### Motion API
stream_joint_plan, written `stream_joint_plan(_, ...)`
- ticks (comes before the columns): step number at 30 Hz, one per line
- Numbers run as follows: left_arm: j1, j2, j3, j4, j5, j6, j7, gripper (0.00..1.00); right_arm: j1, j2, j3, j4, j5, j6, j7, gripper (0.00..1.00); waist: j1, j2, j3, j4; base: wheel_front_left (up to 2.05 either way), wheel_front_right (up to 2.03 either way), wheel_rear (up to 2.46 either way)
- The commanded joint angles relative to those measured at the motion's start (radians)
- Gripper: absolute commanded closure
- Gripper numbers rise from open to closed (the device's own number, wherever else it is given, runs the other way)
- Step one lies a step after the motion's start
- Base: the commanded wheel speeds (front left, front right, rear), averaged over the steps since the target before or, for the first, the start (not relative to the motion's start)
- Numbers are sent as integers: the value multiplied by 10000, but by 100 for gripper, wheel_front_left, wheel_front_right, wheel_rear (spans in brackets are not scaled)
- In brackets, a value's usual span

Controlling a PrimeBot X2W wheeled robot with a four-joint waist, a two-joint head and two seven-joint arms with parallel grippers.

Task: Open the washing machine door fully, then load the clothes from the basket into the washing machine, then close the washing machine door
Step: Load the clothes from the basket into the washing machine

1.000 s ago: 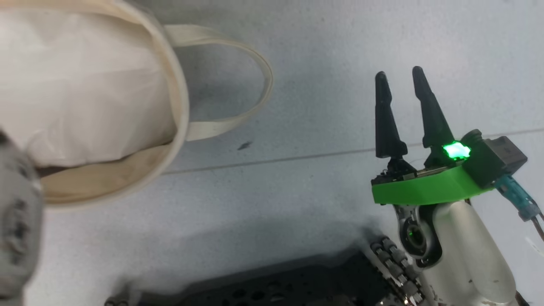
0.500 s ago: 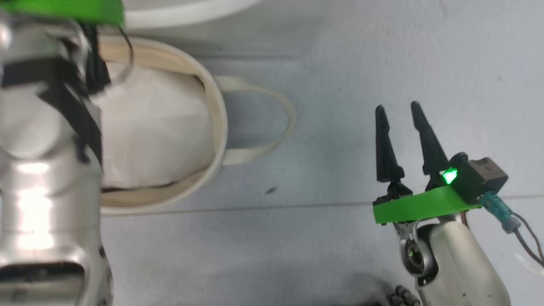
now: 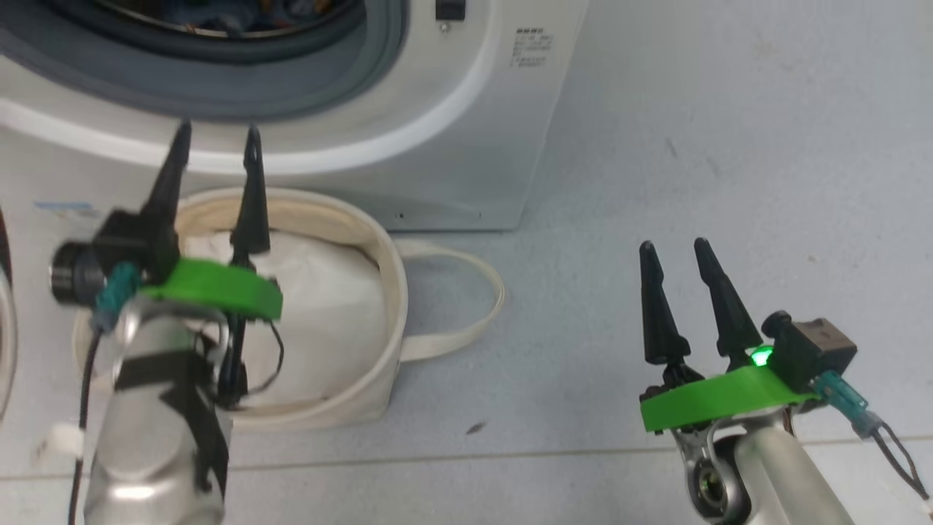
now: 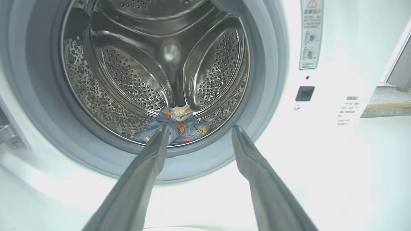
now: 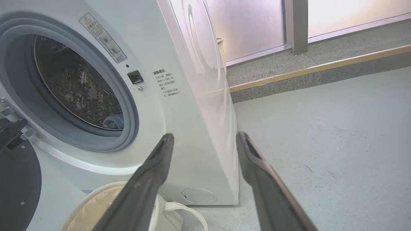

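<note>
While hovering over the basket (image 3: 383,255), pointed the left gripper (image 3: 217,130), spread and empty, at the washing machine (image 3: 466,146); found the clothes (image 4: 175,126) at twelve o'clock, low in the drum (image 4: 128,70), beyond the fingertips (image 4: 160,139). Held the right gripper (image 3: 674,246) spread, empty, at four o'clock.

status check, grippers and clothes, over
Left gripper open, empty, aimed at the washing machine. Right gripper open, empty. Clothes inside it, door open. Basket close below the opening.

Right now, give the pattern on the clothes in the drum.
The clothes: blue with orange prints; left wrist view.
</note>
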Motion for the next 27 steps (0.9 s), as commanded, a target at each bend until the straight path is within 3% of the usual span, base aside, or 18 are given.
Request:
stream_joint_plan(1,241,161,247,-440,-95,-8,-44,0,165,53,160,-288,3,0,-122,0,3,-1,-696,-23,0,0,0)
stream_joint_plan(15,4742,-56,-79,-3140,-216,680,-44,0,1388,53,-92,-129,77,0,-122,0,3,-1,-2838,82,0,0,0)
stream_joint_plan(22,5763,-74,-61,-3848,-931,1204,-44,0,1727,53,-80,-117,12,0,-122,0,3,-1,-3094,57,0,0,0)
stream_joint_plan(27,5983,-76,-122,-3873,-885,1224,-44,0,1808,53,-18,-98,5,0,-122,0,3,-1,-3094,41,0,0,0)
